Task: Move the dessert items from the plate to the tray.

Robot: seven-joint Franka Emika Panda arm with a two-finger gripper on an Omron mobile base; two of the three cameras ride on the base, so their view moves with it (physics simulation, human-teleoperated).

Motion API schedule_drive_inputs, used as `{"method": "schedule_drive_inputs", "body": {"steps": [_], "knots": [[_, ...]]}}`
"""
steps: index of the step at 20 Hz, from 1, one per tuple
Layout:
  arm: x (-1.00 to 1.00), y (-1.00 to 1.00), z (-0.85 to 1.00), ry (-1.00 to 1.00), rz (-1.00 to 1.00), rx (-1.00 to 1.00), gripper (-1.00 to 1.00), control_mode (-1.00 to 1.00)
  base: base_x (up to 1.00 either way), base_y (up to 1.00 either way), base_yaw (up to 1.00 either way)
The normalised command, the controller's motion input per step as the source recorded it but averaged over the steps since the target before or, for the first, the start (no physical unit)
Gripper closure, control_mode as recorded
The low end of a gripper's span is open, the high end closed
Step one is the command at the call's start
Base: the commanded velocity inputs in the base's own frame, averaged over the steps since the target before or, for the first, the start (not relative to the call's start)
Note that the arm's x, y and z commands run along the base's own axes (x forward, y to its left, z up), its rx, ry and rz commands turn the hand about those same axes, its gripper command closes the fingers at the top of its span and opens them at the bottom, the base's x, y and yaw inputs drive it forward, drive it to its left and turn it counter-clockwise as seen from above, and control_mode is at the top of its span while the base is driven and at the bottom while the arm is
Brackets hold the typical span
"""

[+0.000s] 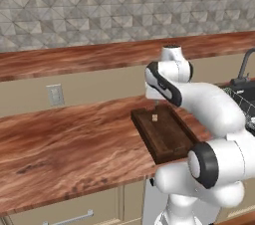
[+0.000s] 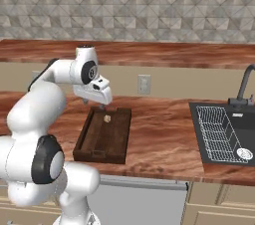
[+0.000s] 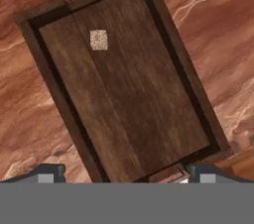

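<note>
kitchen: wood counter (image 2: 164, 139), tiled backsplash (image 2: 149, 5), sink (image 2: 234, 129) with faucet (image 2: 244, 87), cabinet drawers (image 1: 60, 214).

Light is even and moderately bright across all three rendered views, with no clear single source. The arm (image 1: 209, 104) shows soft shading on its white shells and no hard glare. Inside the tray (image 3: 129, 94) a dark shadow band hugs the rim (strongest along its long sides). Textures on the wooden counter (image 1: 64, 139) look slightly soft and low-resolution; edges show no visible distortion.
</note>
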Motion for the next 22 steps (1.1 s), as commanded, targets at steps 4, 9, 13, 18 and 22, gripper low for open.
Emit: {"method": "schedule_drive_inputs", "body": {"steps": [4,9,13,18,22], "knots": [[-1.00,0.00,0.81,-0.11,0.00,0.00,-1.00,-1.00,0.00,0.00,0.00],[-1.00,0.00,0.76,-0.21,-0.01,0.01,-1.00,-1.00,0.00,0.00,0.00],[-1.00,0.01,0.52,-0.06,0.00,0.00,-1.00,-1.00,0.00,0.00,0.00],[-0.98,0.12,0.23,-0.05,0.00,-0.01,-1.00,-1.00,0.00,0.00,0.00],[-0.73,0.07,0.10,0.00,0.00,-0.01,-1.00,-1.00,0.00,0.00,0.00]]}}
